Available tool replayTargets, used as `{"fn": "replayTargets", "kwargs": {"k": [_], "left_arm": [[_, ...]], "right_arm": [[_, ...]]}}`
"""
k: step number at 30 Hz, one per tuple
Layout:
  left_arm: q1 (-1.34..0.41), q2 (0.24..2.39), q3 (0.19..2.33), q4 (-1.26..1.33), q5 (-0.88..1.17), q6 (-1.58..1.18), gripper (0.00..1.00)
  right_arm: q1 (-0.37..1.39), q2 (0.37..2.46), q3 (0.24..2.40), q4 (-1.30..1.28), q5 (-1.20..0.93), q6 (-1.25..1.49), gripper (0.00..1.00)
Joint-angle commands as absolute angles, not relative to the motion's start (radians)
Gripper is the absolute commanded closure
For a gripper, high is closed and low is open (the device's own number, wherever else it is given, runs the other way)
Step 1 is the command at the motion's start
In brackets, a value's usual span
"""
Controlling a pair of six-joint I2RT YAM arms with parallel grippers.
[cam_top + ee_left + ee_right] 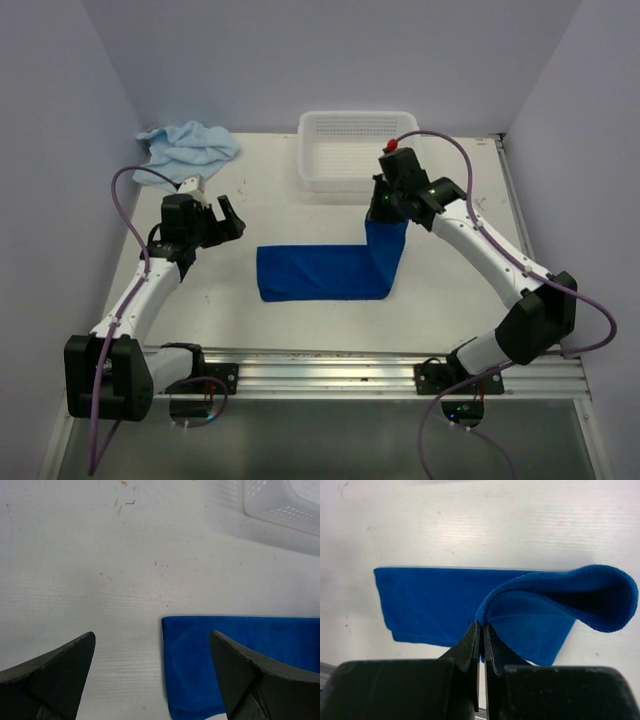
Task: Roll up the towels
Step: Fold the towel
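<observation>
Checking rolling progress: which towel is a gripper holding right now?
The dark blue towel mid-table: the right gripper pinches its lifted end. The pale blue towel lies crumpled, untouched, far left.

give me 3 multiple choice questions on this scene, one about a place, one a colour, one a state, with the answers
1. Where does the pale blue towel lie?
A) far left corner of the table
B) near right corner
C) middle, between the arms

2. What colour is the towel that the right gripper holds?
A) white
B) dark blue
C) red

3. How does the left gripper stand?
A) open, holding nothing
B) shut on a towel
C) shut and empty

Answers:
1 A: the top view shows it crumpled at the far left.
2 B: the jaws pinch a raised end of the dark blue towel, while the rest lies flat.
3 A: its jaws stand wide apart and grip nothing.
</observation>
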State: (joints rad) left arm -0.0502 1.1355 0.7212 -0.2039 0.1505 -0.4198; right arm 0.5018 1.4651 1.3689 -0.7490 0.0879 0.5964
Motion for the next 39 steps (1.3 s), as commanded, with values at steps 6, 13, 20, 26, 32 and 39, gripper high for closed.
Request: {"fn": "replayTargets", "kwargs": {"k": [6, 13, 20, 26, 32, 39], "left_arm": [[-0.058, 1.094, 0.732, -0.202, 0.041, -0.384, 0.00], [-0.058, 1.057, 0.732, -0.210, 0.012, -0.371, 0.00], [-0.060, 1.054, 0.733, -0.213, 0.009, -0.370, 0.00], [-0.061, 1.052, 0.732, -0.215, 0.012, -0.370, 0.00], [-0.066, 1.043, 0.730, -0.215, 0.009, -0.368, 0.00], [-0.067, 1.042, 0.730, -0.216, 0.006, -0.368, 0.00]], "right_arm": [[0.690, 1.640, 1.569, -0.769, 0.095, 0.635, 1.00], [0.821, 1.792, 1.736, -0.813, 0.092, 0.638, 1.00], [0.888, 1.842, 1.767, -0.812, 0.086, 0.650, 1.00], [0.916, 1.833, 1.720, -0.772, 0.066, 0.657, 1.00], [0.945, 1.853, 1.721, -0.756, 0.051, 0.657, 1.00], [0.960, 1.850, 1.799, -0.793, 0.126, 0.655, 1.00]]}}
